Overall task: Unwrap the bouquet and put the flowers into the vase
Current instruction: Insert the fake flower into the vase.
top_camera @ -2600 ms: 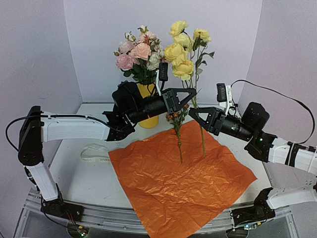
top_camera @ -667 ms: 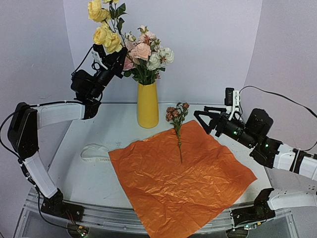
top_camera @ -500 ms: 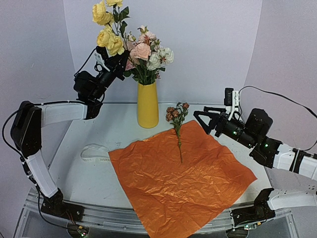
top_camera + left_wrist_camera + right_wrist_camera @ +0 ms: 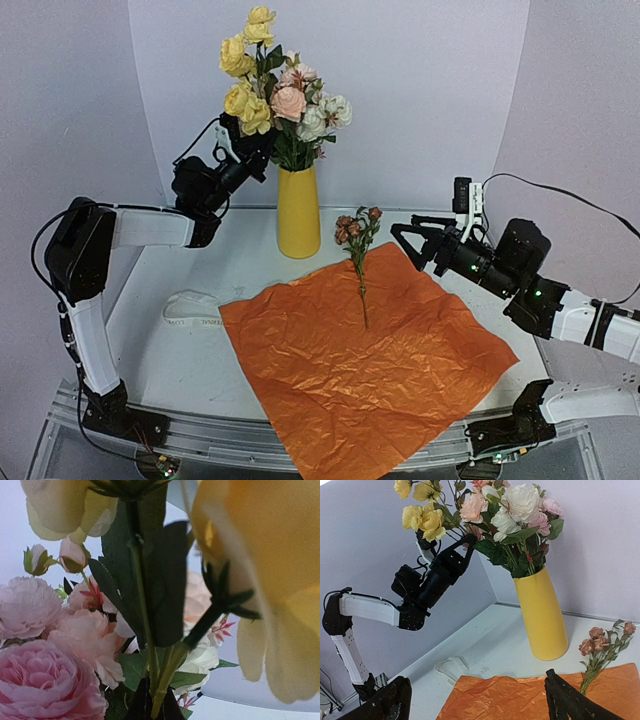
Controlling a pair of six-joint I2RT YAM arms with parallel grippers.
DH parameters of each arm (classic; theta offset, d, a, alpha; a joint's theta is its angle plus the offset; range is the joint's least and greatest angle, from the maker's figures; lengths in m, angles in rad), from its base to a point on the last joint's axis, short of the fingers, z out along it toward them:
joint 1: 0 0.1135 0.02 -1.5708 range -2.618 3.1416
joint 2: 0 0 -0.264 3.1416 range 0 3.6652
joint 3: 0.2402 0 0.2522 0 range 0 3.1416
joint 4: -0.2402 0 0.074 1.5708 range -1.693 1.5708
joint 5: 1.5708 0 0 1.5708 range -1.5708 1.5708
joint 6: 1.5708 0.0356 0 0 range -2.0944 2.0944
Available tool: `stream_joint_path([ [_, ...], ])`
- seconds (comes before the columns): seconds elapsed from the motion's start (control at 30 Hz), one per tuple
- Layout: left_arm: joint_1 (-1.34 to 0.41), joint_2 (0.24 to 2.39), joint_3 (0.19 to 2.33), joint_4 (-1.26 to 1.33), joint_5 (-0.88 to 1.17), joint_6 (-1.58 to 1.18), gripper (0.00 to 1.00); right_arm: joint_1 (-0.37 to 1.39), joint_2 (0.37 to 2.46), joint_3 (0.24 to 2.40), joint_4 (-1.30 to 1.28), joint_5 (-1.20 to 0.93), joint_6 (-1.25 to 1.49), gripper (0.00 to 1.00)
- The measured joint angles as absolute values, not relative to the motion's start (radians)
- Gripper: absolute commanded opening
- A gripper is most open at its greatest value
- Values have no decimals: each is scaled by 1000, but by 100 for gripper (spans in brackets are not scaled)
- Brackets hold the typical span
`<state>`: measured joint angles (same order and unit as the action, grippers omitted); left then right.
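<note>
The left fingers (image 4: 252,150) are raised high at the back left of the table (image 4: 165,360), clenched on the green stem of the yellow flowers (image 4: 245,80). The left wrist view shows the dark tips pinching that stem with the blooms overhead. These flowers stand upright just left of the roses (image 4: 300,105) and brush against them. The stem's lower end cannot be seen. Below, a cream ribbon (image 4: 190,305) lies loose on bare table, with open room around it on the left side. The vase (image 4: 298,212) stands upright at the back centre, well clear of the table edges and already full of pink and white roses. Right of it lies a brown sprig (image 4: 356,245), its blooms on bare table and its stem across the far edge of the paper (image 4: 370,370). The paper is spread flat, and its near corner reaches over the front edge of the table. The right fingers (image 4: 412,240) hover spread wide just right of the sprig, above the paper's far right edge, holding and touching nothing. There is one vase, one paper sheet, one ribbon, one loose sprig and one held stem with at least four yellow blooms.
</note>
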<state>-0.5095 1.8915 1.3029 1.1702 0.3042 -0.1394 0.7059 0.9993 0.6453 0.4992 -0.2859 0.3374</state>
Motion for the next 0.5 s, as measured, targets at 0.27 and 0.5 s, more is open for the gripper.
stream_joint_path([
  [0.27, -505, 1919, 1338, 1091, 303, -138, 0, 706, 998, 646, 499, -287, 337, 93],
  [0.5, -505, 1937, 1372, 1036, 302, -134, 0, 706, 998, 651, 498, -294, 337, 93],
])
